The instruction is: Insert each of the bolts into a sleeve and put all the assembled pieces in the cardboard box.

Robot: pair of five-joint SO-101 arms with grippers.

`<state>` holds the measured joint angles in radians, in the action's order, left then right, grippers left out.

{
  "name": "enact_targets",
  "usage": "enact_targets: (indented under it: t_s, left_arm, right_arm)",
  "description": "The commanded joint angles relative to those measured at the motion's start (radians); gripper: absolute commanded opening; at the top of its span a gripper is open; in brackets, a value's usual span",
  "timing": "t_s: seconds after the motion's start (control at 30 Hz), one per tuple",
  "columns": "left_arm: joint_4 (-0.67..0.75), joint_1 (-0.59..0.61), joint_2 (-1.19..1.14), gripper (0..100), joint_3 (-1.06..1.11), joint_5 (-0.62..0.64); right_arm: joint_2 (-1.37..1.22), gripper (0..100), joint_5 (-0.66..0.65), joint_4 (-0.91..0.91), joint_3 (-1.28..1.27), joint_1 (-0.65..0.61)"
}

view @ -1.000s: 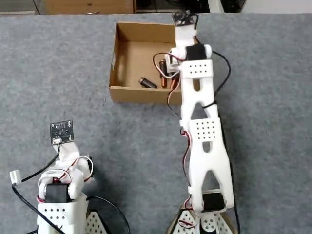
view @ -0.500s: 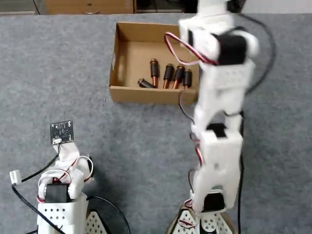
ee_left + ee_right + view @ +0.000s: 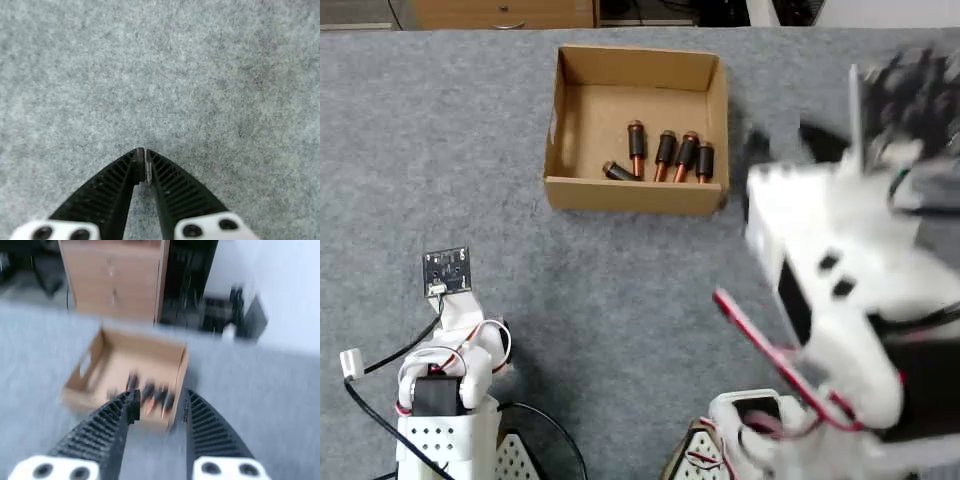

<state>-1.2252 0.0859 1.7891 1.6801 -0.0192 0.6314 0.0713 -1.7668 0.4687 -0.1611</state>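
Overhead, you see five assembled pieces (image 3: 665, 155) in the cardboard box (image 3: 570, 110); your wrist views show the left end effector (image 3: 143, 155) together, the right end effector (image 3: 160, 402) apart.

I see the cardboard box (image 3: 635, 195) at the far middle of the bench (image 3: 620, 300). Inside, towards its near wall, four assembled pieces (image 3: 670, 155) lie side by side, a fifth piece (image 3: 618, 171) just left of them. My left arm (image 3: 445, 385) sits near-left, my right arm (image 3: 840, 300) near-right.

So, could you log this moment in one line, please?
box: five assembled pieces inside | left gripper: shut | right gripper: open
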Motion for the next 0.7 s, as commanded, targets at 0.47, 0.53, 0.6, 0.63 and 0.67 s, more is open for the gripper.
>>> enact_targets:
  t_s: [0.47, 0.53, 0.6, 0.63, 0.67]
  left_arm:
    - [-0.002, 0.006, 0.033, 2, 0.011, 0.153]
    - [-0.002, -0.003, 0.033, 2, 0.011, 0.152]
    - [-0.005, -0.035, 0.033, 2, 0.011, 0.153]
    - [-0.005, -0.055, 0.033, 2, 0.011, 0.153]
    - [-0.005, -0.074, 0.033, 2, 0.011, 0.153]
  right_arm:
    - [1.116, 13.1, -0.012, 0.715, -1.871, 0.005]
    - [1.193, 13.0, -0.012, 0.744, -1.977, 0.004]
    - [1.260, 13.0, -0.012, 0.755, -2.077, 0.002]
    - [1.287, 12.9, -0.012, 0.753, -2.117, -0.010]
    - [1.297, 12.0, -0.012, 0.753, -2.150, -0.025]
